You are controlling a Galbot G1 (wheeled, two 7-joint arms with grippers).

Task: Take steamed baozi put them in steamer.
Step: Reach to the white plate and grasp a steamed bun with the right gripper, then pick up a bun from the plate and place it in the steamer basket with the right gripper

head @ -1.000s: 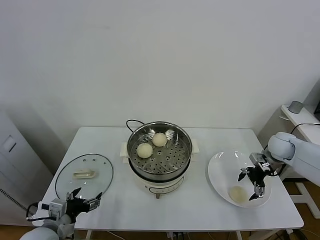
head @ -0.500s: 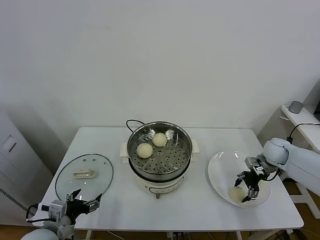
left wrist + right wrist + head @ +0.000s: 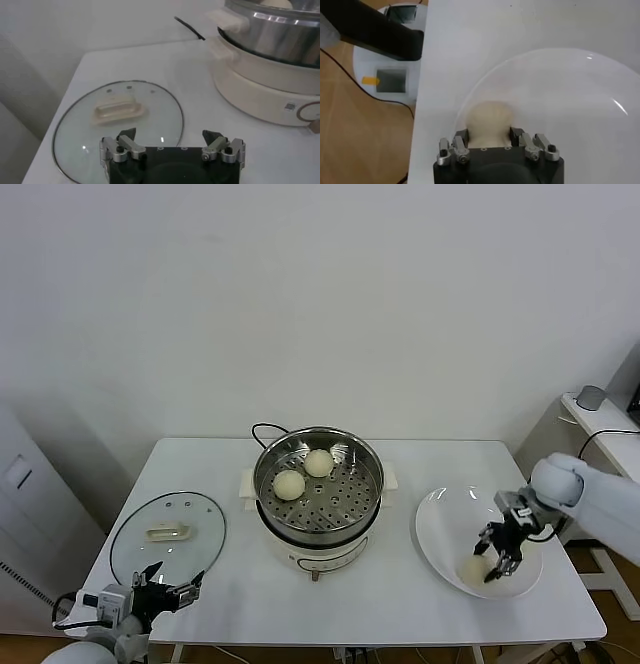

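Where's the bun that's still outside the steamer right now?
In the head view it lies on the white plate at the table's right, right of the steamer: baozi between the fingers of the right gripper.

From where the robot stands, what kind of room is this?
Probably a lab's mock kitchen corner: a shiny steel steamer pot on a plain white table, a round glass lid beside it, bare white walls.

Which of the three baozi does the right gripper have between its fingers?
The baozi on the white plate: this lone bun sits between the right gripper fingers. The other two lie in the steamer.
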